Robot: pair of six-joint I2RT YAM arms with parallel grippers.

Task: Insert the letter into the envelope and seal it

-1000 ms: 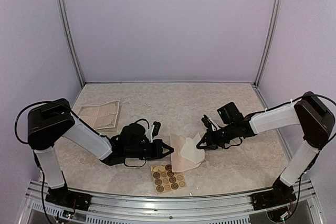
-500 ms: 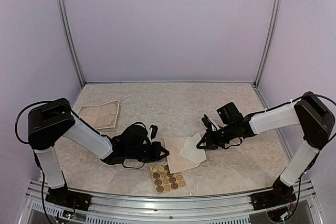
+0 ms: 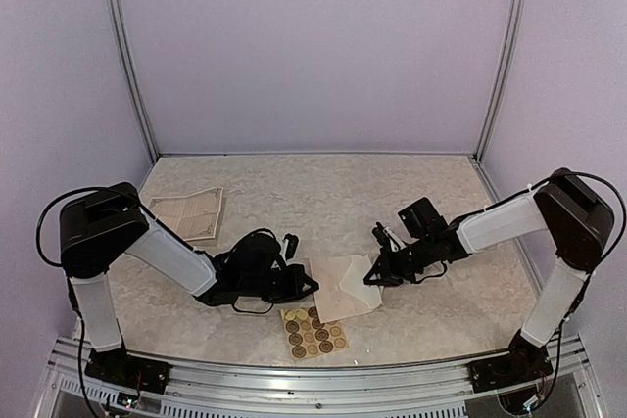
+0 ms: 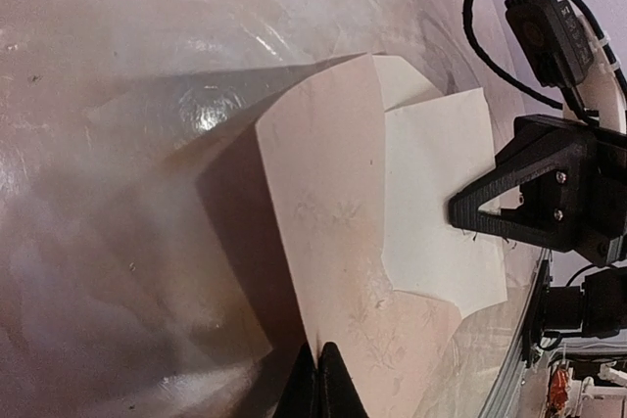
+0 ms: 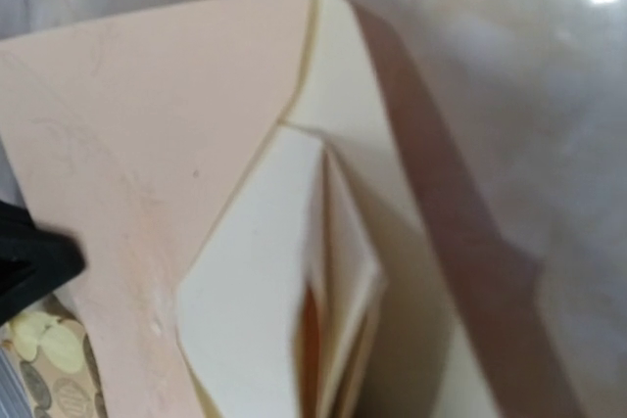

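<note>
Left tool [image 4: 323,384], right tool [image 4: 458,214] clamp envelope [image 4: 333,242]; only right wrist shows folded paper [image 5: 343,271] inside

The envelope [image 3: 340,287] lies near the table's [image 3: 323,193] front edge, between left gripper [image 3: 314,284] and right gripper [image 3: 370,278]. The stickers [image 3: 313,331] lie just before it, perhaps touching, and a sheet [image 3: 188,214] lies far left.

Envelope [image 5: 147,144] & sticker sheet [image 5: 49,389] cropped by rt-wrist frame edges.

high rear camera looks down on the table [image 3: 323,193]; wrist cameras closely share the envelope [image 3: 338,291].
</note>
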